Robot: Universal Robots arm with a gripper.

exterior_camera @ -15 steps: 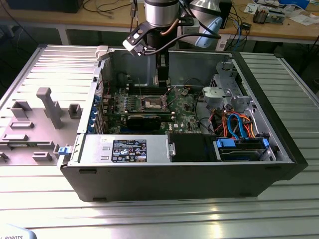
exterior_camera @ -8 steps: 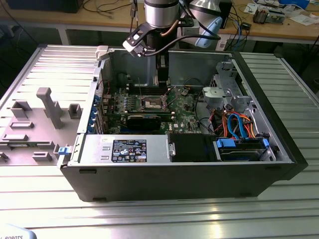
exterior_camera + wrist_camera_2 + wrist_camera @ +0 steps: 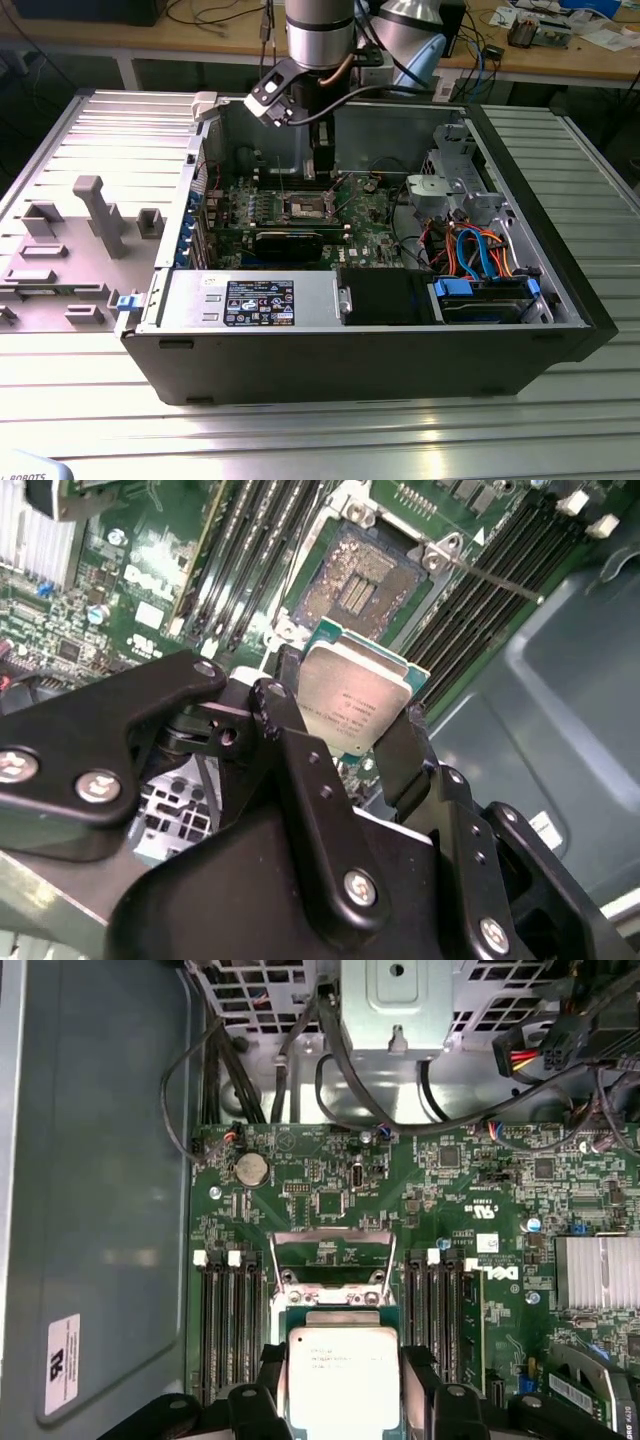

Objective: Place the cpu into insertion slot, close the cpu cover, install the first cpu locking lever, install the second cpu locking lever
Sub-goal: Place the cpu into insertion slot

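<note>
My gripper [image 3: 348, 708] is shut on the cpu [image 3: 358, 695], a square chip with a silver-grey top, held by two opposite edges between the black fingers [image 3: 283, 715]. In the second wrist view the insertion slot [image 3: 362, 578] lies bare just beyond the chip, its dark centre showing. In the first wrist view the cpu [image 3: 342, 1372] hangs over the socket area, and the cpu cover [image 3: 330, 1252] stands swung open behind it. A thin lever rod [image 3: 500, 582] sticks out beside the socket. In the exterior view the gripper [image 3: 322, 170] hovers above the insertion slot [image 3: 305, 207] inside the open computer case.
Black memory slots [image 3: 228, 1330] flank the socket on both sides. A finned heatsink [image 3: 598, 1272] sits on the green board. A drive cage [image 3: 450, 185] and orange and blue cables [image 3: 480, 250] fill the case on the exterior view's right. A grey fixture block [image 3: 95, 215] stands outside the case.
</note>
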